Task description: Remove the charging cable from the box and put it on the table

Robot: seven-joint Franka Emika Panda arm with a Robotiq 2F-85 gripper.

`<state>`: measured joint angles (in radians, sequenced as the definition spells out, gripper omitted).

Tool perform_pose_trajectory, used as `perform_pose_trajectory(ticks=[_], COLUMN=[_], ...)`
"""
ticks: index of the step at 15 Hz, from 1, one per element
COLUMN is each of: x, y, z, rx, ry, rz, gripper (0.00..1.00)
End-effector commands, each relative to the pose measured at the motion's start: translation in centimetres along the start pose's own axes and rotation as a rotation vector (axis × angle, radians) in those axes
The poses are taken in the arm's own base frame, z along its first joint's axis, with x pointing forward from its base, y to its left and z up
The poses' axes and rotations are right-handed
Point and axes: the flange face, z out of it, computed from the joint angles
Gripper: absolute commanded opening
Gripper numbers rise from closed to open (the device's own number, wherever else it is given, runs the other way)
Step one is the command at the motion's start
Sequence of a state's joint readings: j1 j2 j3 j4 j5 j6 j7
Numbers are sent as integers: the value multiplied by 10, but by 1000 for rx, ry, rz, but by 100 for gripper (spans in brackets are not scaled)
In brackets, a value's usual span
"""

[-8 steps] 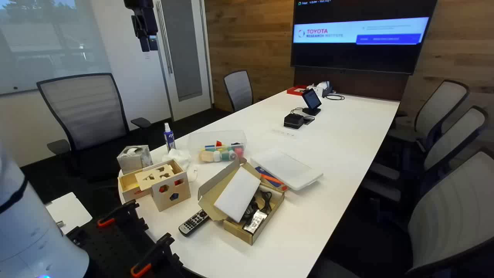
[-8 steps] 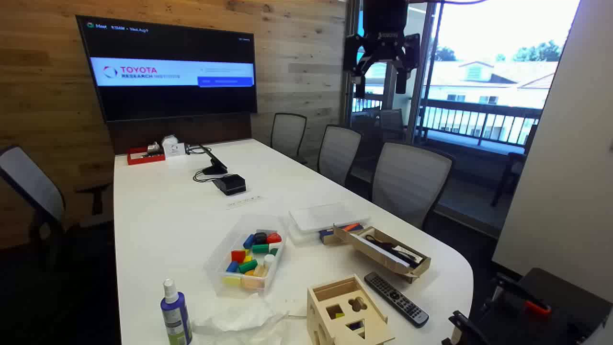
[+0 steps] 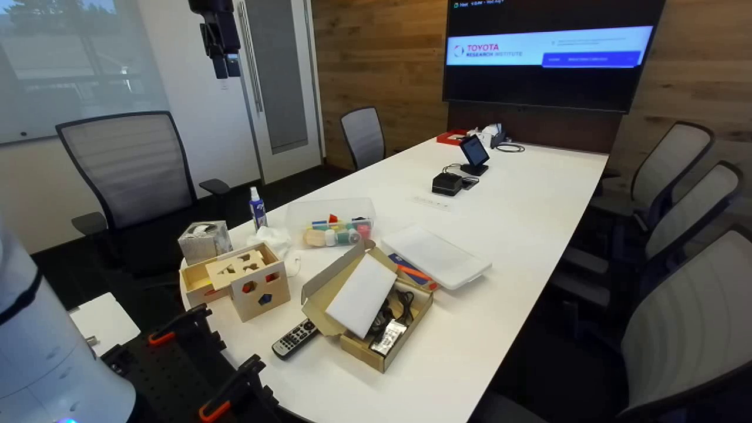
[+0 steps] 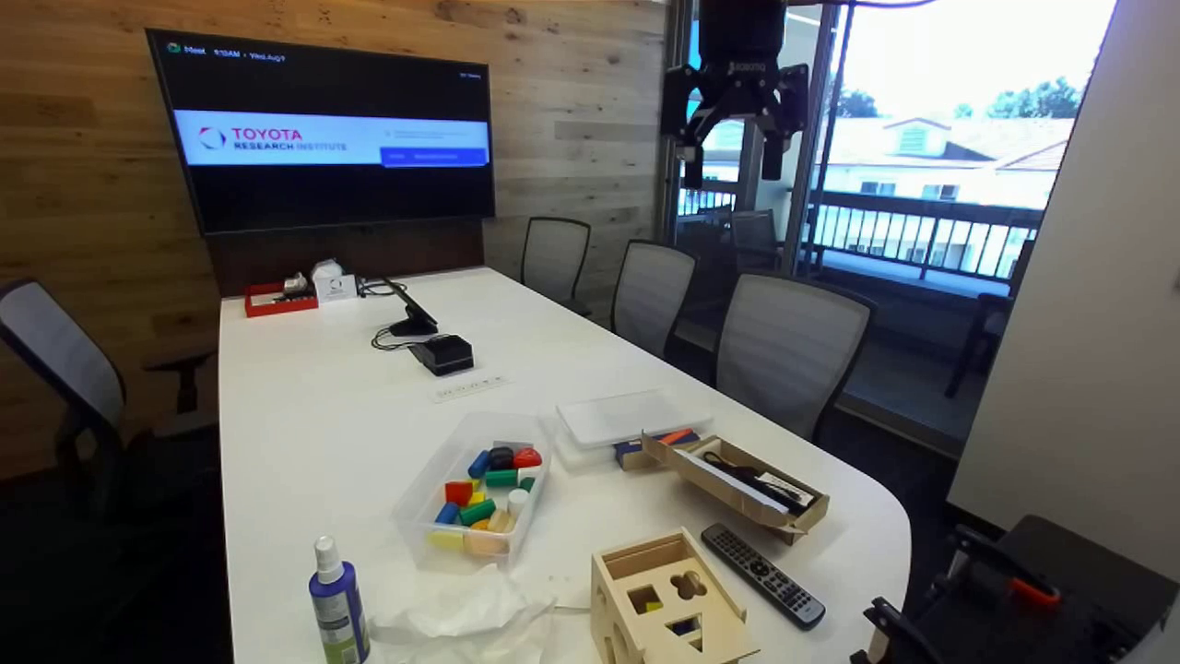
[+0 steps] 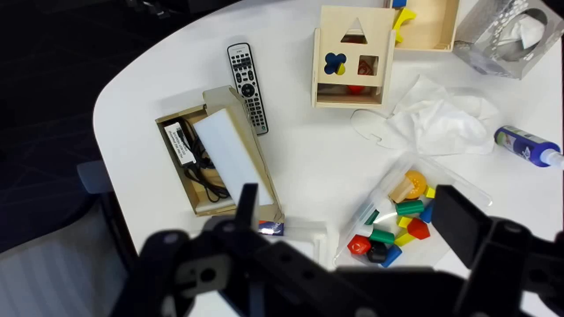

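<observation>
The charging cable (image 5: pixel 200 165) is black, with a white label on its adapter. It lies in an open brown cardboard box (image 5: pixel 216 99) at the table's (image 5: pixel 308 163) rounded end. A white foam slab (image 5: pixel 233 154) leans over one side and hides part of the cable. The cable (image 3: pixel 405 305) and the box (image 3: pixel 364 352) also show in an exterior view; in an exterior view the cable (image 4: pixel 737 475) shows only partly. My gripper (image 4: pixel 733 169) is open and empty, high above the table. In the wrist view its fingers (image 5: pixel 348 196) stand wide apart.
A remote (image 5: pixel 248 88) lies beside the box. A wooden shape sorter (image 5: pixel 328 26), a clear bin of blocks (image 5: pixel 473 189), a spray bottle (image 5: pixel 524 145), tissues (image 5: pixel 458 127) and a tissue box (image 5: pixel 476 57) stand around. A clear lid (image 3: pixel 437 255) lies behind the box.
</observation>
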<state>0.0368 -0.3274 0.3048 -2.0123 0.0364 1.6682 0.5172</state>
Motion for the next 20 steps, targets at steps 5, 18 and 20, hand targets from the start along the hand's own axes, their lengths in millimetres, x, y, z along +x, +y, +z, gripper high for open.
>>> perform_pose_trajectory(ticks=[5, 18, 20], x=[0, 26, 36], y=[0, 42, 62], z=[-1, 7, 17], rx=[-1, -18, -5], ry=[-1, -8, -22], rz=[0, -87, -149], gripper=[100, 100, 100])
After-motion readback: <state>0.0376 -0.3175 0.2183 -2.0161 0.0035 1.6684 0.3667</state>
